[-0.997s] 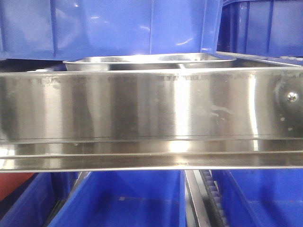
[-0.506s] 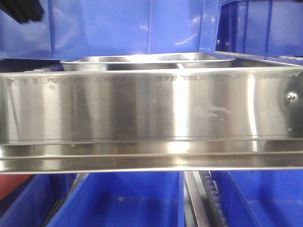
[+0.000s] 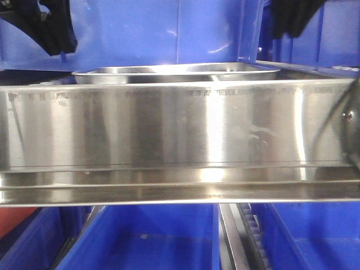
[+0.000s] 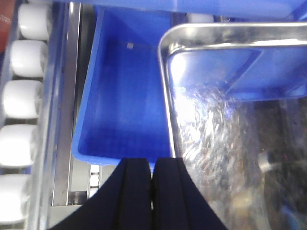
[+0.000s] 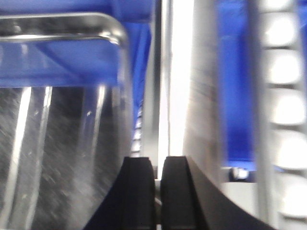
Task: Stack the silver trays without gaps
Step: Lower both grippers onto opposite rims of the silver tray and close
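One silver tray [image 3: 175, 72] lies on the shelf behind the rail, and only its rim and upper wall show in the front view. My left gripper [image 3: 54, 29] hangs above and to the left of it, and my right gripper [image 3: 293, 16] above its right end. In the left wrist view the tray [image 4: 225, 120] fills the right side; the left gripper [image 4: 152, 165] is shut and empty, just off the tray's left rim. In the blurred right wrist view the tray [image 5: 57, 139] lies to the left, and the right gripper [image 5: 158, 165] is shut on nothing, beside its right rim.
A wide brushed-steel shelf rail [image 3: 180, 129] with a screw [image 3: 349, 115] spans the front. Blue bins [image 3: 157, 28] stand behind the tray and more blue bins [image 3: 146, 236] sit below. An open blue bin [image 4: 124, 96] lies left of the tray, with white rollers [image 4: 21, 96] further left.
Both grippers have come down into the top of the front view, the left first, then the right. The tray slid slightly left a second ago and has stayed put since.
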Controlling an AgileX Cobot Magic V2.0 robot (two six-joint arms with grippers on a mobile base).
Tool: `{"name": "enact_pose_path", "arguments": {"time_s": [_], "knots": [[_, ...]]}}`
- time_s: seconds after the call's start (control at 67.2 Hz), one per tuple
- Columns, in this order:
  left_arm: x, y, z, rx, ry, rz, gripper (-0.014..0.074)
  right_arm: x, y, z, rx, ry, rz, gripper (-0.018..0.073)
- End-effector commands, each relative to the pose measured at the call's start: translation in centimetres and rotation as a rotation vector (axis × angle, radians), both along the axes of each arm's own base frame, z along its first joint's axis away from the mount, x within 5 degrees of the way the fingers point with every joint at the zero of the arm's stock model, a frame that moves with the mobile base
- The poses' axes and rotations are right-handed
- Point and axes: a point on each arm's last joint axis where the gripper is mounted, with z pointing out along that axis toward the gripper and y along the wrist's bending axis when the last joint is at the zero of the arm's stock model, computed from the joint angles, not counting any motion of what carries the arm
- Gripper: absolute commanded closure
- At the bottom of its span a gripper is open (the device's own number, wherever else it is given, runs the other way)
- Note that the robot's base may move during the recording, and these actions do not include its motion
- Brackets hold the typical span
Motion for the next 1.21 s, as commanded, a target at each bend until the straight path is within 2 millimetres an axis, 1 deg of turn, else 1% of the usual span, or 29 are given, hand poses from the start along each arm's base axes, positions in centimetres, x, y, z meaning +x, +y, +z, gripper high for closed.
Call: {"name": "enact_pose_path", "arguments": {"time_s": [0.0,0.089,0.193,0.402,0.461,0.536,0.565,0.625,0.64,0.655,0.714,0.789,0.952,1.071,1.19], "knots": [[0.6,-0.3,0.4,-0.018,-0.013,0.011,0.0613,0.7,0.3,0.2,0.003,-0.012,0.001,0.0555],[1.6,-0.3,0.3,-0.016,-0.009,0.025,0.0613,1.0,0.5,-0.2,0.008,-0.006,0.004,0.0555],[2.6,-0.5,-0.4,-0.001,0.021,0.037,0.0613,1.2,0.7,-0.5,0.008,-0.001,0.004,0.0555],[3.0,-0.7,-0.9,0.005,0.030,0.035,0.0613,1.7,1.0,-1.1,0.019,-0.005,0.006,0.0550],[3.0,-0.7,-0.9,0.005,0.030,0.035,0.0613,1.9,1.1,-1.4,0.022,0.008,0.006,0.0514],[2.9,-0.7,-1.0,0.008,0.040,0.037,0.0608,2.0,1.2,-1.8,0.023,0.019,0.006,0.0431],[2.9,-0.7,-1.0,0.008,0.048,0.038,0.0595,2.1,1.3,-2.0,0.021,0.023,0.005,0.0389],[2.7,-0.8,-1.2,-0.003,0.065,0.041,0.0508,2.2,1.3,-2.2,0.019,0.027,0.005,0.0341],[2.7,-0.8,-1.1,-0.003,0.064,0.041,0.0498,2.2,1.3,-2.2,0.019,0.027,0.006,0.0339],[2.7,-0.8,-1.1,-0.003,0.064,0.041,0.0468,2.2,1.3,-2.2,0.020,0.025,0.006,0.0339],[2.8,-0.8,-1.3,-0.001,0.069,0.041,0.0394,2.4,1.5,-2.3,0.027,0.020,0.007,0.0349],[3.0,-0.9,-1.6,0.004,0.076,0.042,0.0337,2.6,1.6,-2.7,0.030,0.023,0.007,0.0368],[3.4,-1.3,-2.8,-0.001,0.118,0.045,0.0331,2.7,1.7,-3.2,0.030,0.046,0.005,0.0381],[3.4,-1.4,-2.9,-0.004,0.114,0.044,0.0331,2.8,1.8,-3.3,0.034,0.039,0.006,0.0382],[3.5,-1.4,-3.0,-0.006,0.111,0.043,0.0331,3.1,1.9,-3.9,0.026,0.054,0.006,0.0382]]}}
